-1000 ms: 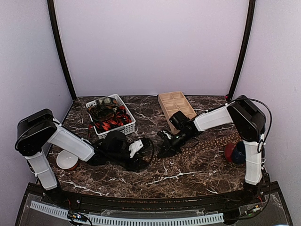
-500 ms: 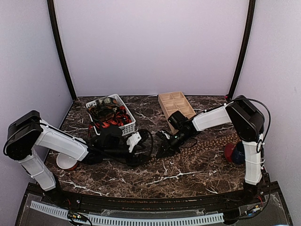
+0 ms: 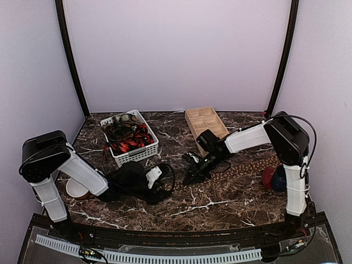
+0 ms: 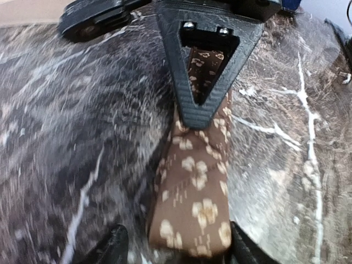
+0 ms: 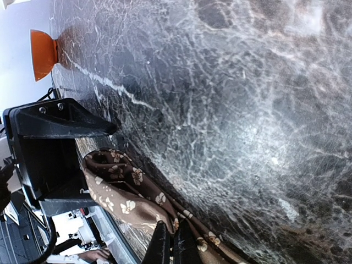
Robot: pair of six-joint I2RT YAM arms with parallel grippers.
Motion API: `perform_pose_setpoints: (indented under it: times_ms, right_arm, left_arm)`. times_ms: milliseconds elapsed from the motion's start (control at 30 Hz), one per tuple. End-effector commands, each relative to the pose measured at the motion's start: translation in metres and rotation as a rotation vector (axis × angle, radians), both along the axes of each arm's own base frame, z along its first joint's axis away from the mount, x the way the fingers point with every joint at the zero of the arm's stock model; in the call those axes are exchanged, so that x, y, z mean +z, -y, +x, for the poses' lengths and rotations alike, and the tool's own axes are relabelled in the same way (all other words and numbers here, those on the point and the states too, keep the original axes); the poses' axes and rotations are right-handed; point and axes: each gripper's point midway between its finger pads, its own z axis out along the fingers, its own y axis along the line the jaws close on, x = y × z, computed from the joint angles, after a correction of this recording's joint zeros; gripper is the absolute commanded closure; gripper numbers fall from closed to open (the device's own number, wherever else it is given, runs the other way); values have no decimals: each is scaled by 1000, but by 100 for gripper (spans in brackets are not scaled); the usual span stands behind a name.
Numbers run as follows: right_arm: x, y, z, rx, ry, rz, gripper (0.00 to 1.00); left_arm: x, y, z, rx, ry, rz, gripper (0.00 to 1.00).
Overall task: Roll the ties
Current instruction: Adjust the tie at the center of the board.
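Note:
The brown tie [image 3: 247,166] with tan flowers lies across the marble table [image 3: 220,206], running from the right towards the middle. My right gripper [image 3: 190,177] is shut on it near its left end; in the right wrist view [image 5: 171,248] the fabric [image 5: 124,198] bunches into a loose fold beyond the closed fingers. My left gripper [image 3: 163,187] faces it from the left. In the left wrist view [image 4: 176,250] its jaws stand open on either side of the tie's end [image 4: 195,181]. Other red-and-black and dark ties [image 3: 127,138] lie in a white basket [image 3: 151,147].
A wooden divided tray [image 3: 206,124] stands at the back, right of the basket. An orange-and-white bowl [image 3: 77,190] sits by the left arm, and also shows in the right wrist view [image 5: 43,53]. A red and blue object [image 3: 275,179] sits by the right arm's base.
My left arm swung out and back, and its gripper has drawn a little towards the near left. The right arm and the tie have stayed put.

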Motion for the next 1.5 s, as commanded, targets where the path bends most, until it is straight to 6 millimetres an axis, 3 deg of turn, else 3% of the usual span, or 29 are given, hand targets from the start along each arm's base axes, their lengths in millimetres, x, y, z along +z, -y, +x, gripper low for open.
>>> perform_pose_setpoints:
  times_ms: [0, 200, 300, 367, 633, 1000, 1200, 1467]
  right_arm:
    - [-15, 6, -8, 16, -11, -58, 100]
    - [-14, 6, -8, 17, -10, -57, 100]
    - [-14, 5, -6, 15, -12, -54, 100]
    - [-14, 5, -6, 12, -11, -53, 100]
    - [-14, 6, -6, 14, -9, -52, 100]
    - [-13, 8, -8, 26, 5, -54, 100]
    - [-12, 9, -8, 26, 13, -52, 100]
    - [-14, 10, -9, 25, 12, -57, 100]
  left_arm:
    - [18, -12, -17, -8, -28, -68, 33]
    - [93, 24, -30, -59, -250, -233, 15]
    - [109, 36, -45, -76, -441, -297, 2]
    - [113, 37, -53, -98, -505, -320, 1]
    - [105, 30, -39, -48, -829, -452, 1]
    - [92, 39, -23, 58, -972, -504, 1]
    - [56, 35, -9, 208, -1030, -452, 1]
    - [3, 12, -19, 360, -1116, -348, 1]
